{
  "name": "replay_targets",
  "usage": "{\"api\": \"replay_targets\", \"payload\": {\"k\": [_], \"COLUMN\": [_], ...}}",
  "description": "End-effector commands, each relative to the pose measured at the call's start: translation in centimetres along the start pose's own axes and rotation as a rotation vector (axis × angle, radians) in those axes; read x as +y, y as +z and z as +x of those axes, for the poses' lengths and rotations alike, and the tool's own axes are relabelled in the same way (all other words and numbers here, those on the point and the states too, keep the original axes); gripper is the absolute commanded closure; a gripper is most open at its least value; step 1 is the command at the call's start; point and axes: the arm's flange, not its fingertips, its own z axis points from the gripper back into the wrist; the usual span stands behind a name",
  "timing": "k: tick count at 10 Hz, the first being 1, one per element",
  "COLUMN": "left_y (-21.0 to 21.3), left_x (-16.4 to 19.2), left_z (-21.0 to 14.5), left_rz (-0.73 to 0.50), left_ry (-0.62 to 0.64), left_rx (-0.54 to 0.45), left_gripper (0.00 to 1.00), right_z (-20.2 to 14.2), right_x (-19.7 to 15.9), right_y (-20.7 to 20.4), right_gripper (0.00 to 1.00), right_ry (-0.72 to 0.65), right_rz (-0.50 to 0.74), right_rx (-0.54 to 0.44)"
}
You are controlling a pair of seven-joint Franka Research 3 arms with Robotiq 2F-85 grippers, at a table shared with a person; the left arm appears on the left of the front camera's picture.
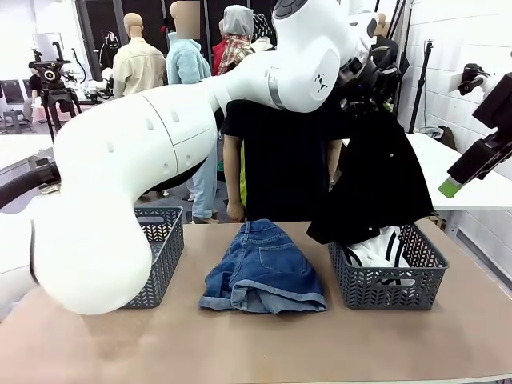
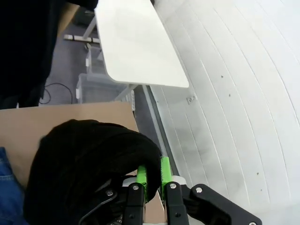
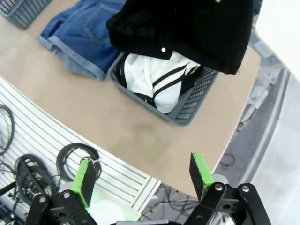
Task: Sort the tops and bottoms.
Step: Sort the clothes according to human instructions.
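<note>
the brown counter [image 1: 256,344] spans the front view, and the white left arm [image 1: 160,144] sweeps across it from the picture's left, rising to the upper right. a person [image 1: 280,160] in a dark shirt stands at the far edge of the counter, partly hidden behind that arm.

the black top [image 1: 384,184] hangs in the air from the end of the left arm, its lower folds draping over the far rim of the right basket [image 1: 384,292] and not lying inside it. in the left wrist view the left pincer [image 2: 152,164] has its green fingers drawn close together, clamped on a bunch of that black fabric.

the denim bottoms [image 1: 264,268], a pair of blue shorts with paler hems, lie flat on the counter between the two baskets, just beside the right one. the left basket [image 1: 164,248], grey lattice plastic, stands near the left arm's elbow, partly hidden by it. the right basket holds a white garment with black stripes [image 1: 376,248].

the right pincer [image 3: 141,159] hovers high off the near right corner of the counter, its green pads spread wide apart with nothing between them
</note>
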Motion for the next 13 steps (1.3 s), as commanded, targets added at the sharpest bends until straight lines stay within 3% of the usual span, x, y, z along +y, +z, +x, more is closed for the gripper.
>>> {"api": "replay_targets", "payload": {"k": [1, 4, 6, 7, 8, 9, 13], "left_y": [-0.3, -0.2, -3.2, -6.6, -9.0, -11.4, -14.4], "left_x": [-0.2, 0.1, 2.3, 3.4, 4.1, 4.9, 9.1], "left_z": [-0.4, -0.2, -1.4, -3.2, -4.3, -5.4, -8.0], "left_rz": [-0.023, 0.001, -0.151, -0.163, -0.170, -0.143, 0.075], "left_ry": [-0.002, 0.003, 0.129, 0.212, 0.253, 0.269, 0.348], "left_rx": [0.015, 0.008, 0.183, 0.344, 0.426, 0.484, 0.528], "left_gripper": [1.00, 1.00, 1.00, 1.00, 1.00, 1.00, 1.00], "right_z": [-0.1, -0.1, -0.1, -0.1, -0.1, -0.1, -0.1], "right_x": [0.0, 0.0, 0.0, 0.0, 0.0, 0.0, 0.0], "right_y": [0.0, 0.0, 0.0, 0.0, 0.0, 0.0, 0.0], "right_gripper": [0.00, 0.00, 0.00, 0.00, 0.00, 0.00, 0.00], "right_ry": [-0.002, -0.002, -0.002, -0.002, -0.002, -0.002, -0.002], "right_rz": [-0.003, -0.003, -0.003, -0.003, -0.003, -0.003, -0.003], "right_rx": [0.012, 0.012, 0.012, 0.012, 0.012, 0.012, 0.012]}}
